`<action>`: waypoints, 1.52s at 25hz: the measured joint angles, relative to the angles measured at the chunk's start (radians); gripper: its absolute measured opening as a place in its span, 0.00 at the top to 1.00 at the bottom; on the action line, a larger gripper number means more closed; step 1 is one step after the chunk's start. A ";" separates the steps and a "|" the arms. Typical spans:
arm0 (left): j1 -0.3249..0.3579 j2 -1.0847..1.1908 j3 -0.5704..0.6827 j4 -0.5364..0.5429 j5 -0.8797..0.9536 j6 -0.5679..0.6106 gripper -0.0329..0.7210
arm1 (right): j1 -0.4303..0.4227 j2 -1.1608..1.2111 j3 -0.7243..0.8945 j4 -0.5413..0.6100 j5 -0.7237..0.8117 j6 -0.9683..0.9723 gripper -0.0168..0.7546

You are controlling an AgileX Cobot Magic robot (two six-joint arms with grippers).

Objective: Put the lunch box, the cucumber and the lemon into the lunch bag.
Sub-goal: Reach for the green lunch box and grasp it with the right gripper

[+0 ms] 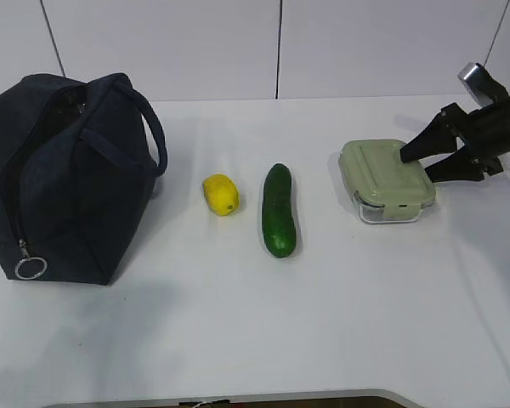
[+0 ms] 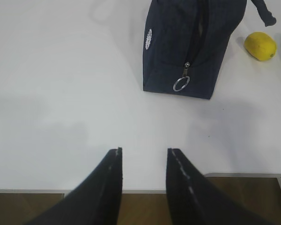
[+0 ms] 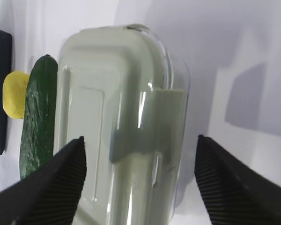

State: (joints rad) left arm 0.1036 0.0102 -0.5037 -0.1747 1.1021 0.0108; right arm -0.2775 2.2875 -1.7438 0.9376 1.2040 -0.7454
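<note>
The lunch box (image 1: 376, 172), clear glass under a pale green lid, stands at the right of the table. My right gripper (image 1: 417, 166) is open at its right end, one finger over the lid and the other beside the glass wall. In the right wrist view the lunch box (image 3: 117, 93) fills the gap of the right gripper (image 3: 139, 139), untouched by the pads. The cucumber (image 1: 279, 210) lies mid-table, with the lemon (image 1: 221, 195) to its left. The navy lunch bag (image 1: 59, 178) stands far left. My left gripper (image 2: 144, 150) is open and empty above the table's near edge.
The bag's zipper ring (image 1: 30, 269) hangs at its near lower end, with a loop handle (image 1: 157, 136) arching toward the lemon. The table's front edge (image 2: 131, 191) runs just under my left fingers. A white wall stands behind the table.
</note>
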 joint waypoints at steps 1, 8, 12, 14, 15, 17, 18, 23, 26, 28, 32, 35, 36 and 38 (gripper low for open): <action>0.000 0.000 0.000 0.002 0.000 0.000 0.66 | 0.000 0.002 -0.001 0.002 0.000 0.000 0.24; 0.000 0.000 0.000 0.002 0.000 0.000 0.66 | 0.000 0.013 -0.001 0.019 0.000 0.000 0.24; 0.000 0.000 0.000 0.002 0.000 0.000 0.66 | 0.000 0.013 -0.001 0.021 0.000 -0.001 0.24; 0.000 0.000 0.000 0.002 0.000 0.000 0.66 | 0.000 0.013 -0.001 0.021 0.000 -0.004 0.24; 0.000 0.000 0.000 0.002 0.000 0.000 0.66 | 0.000 0.013 -0.001 0.021 0.000 -0.004 0.24; 0.000 0.000 0.000 0.002 0.000 0.000 0.66 | 0.000 0.013 -0.001 0.021 0.000 -0.007 0.24; 0.000 0.000 0.000 0.002 0.000 0.000 0.66 | 0.000 0.013 -0.001 0.021 0.000 -0.009 0.24; 0.000 0.000 0.000 0.002 0.000 0.000 0.66 | 0.002 0.013 -0.001 0.024 0.000 -0.015 0.24; 0.000 0.000 0.000 0.002 0.000 0.000 0.66 | 0.010 0.013 -0.001 0.024 0.000 -0.021 0.24; 0.000 0.000 0.000 0.002 0.000 0.000 0.66 | 0.023 0.013 -0.001 0.024 -0.002 -0.026 0.24; 0.000 0.000 0.000 0.002 0.000 0.000 0.66 | 0.035 0.013 -0.001 0.024 -0.004 -0.026 0.24; 0.000 0.000 0.000 0.002 0.000 0.000 0.66 | 0.042 0.017 -0.001 0.024 -0.006 -0.027 0.24; 0.000 0.000 0.000 0.002 0.000 0.000 0.66 | 0.047 0.024 -0.001 0.024 -0.006 -0.027 0.24; 0.000 0.000 0.000 0.002 0.000 0.000 0.66 | 0.055 0.035 -0.001 0.027 -0.006 -0.027 0.24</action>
State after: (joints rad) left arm 0.1036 0.0102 -0.5037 -0.1730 1.1021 0.0108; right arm -0.2220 2.3221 -1.7449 0.9641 1.1980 -0.7728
